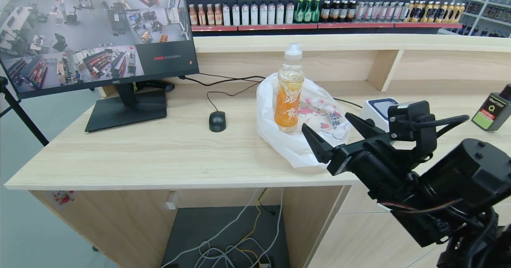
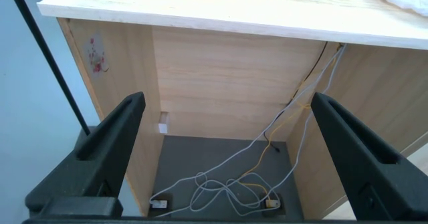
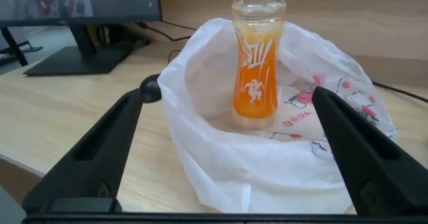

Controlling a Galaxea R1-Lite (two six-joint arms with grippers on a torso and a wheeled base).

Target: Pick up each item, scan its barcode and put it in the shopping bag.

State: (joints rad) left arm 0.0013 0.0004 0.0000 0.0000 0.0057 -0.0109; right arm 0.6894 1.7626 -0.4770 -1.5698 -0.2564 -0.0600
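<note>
"So, where's the bottle?"
"Upright inside the white shopping bag on the bench. Near the bag, the right gripper has its fingers spread; the left gripper, facing the bench front, likewise."

The black right claw sits at the head view's lower right, jaws spread wide, empty. The black left claw likewise gapes, empty.
</note>
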